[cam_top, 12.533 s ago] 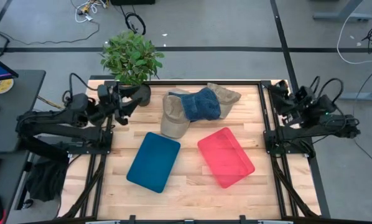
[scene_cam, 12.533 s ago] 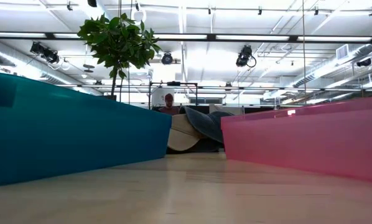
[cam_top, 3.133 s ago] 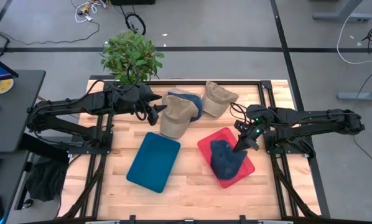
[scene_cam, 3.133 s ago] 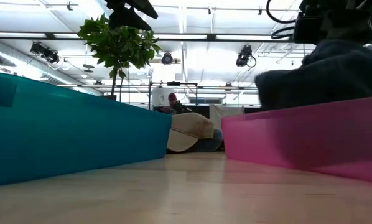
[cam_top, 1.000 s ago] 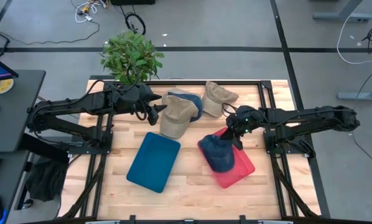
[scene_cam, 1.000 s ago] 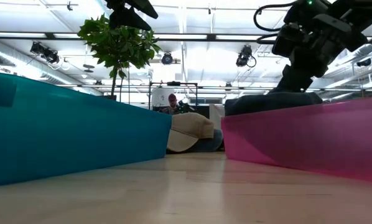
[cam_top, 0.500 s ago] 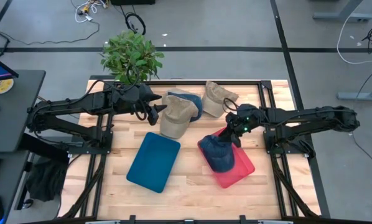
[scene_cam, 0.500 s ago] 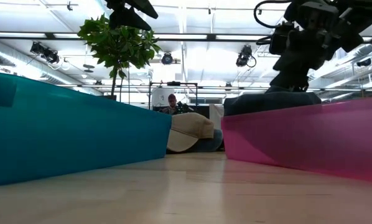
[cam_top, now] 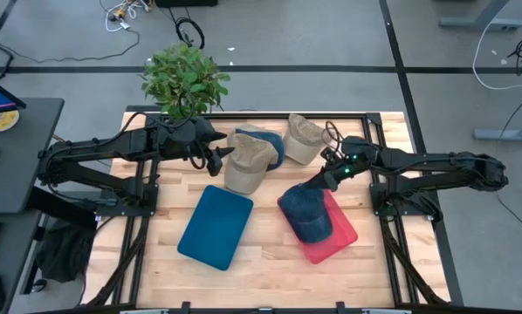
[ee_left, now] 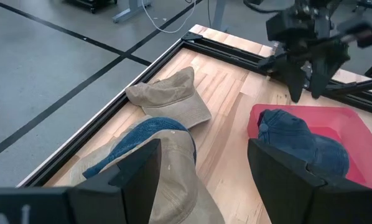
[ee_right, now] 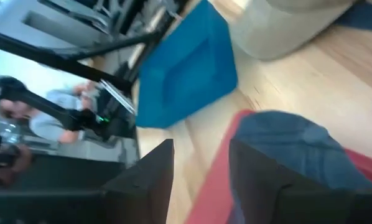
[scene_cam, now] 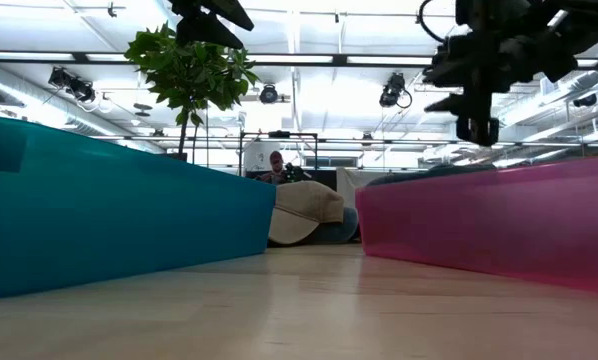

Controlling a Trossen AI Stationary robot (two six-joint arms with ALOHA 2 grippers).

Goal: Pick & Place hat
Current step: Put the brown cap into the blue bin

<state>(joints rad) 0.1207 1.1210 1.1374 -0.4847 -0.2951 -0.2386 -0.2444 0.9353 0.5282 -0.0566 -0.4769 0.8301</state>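
A blue denim hat (cam_top: 308,212) lies in the red tray (cam_top: 340,234), its crown toward the tray's left end; it also shows in the right wrist view (ee_right: 293,151). My right gripper (cam_top: 325,180) is open and hangs above the tray's far-left corner (scene_cam: 476,130), clear of the hat. My left gripper (cam_top: 219,159) is open, held over the left edge of a tan hat (cam_top: 245,162) that rests on a second blue hat (cam_top: 271,145). Another tan hat (cam_top: 306,138) lies on the wood near the far edge.
A blue tray (cam_top: 216,227) sits on the table's near left, beside the red one. A potted plant (cam_top: 184,83) stands at the far-left corner behind my left arm. People show in the room beyond the table. Bare wood lies along the near edge.
My right gripper has risen off the denim hat and drawn a little toward the table's far-right, leaving the hat lying in the red tray. The hat's top now shows lower behind the tray wall. My left arm has moved down toward the tan hats.
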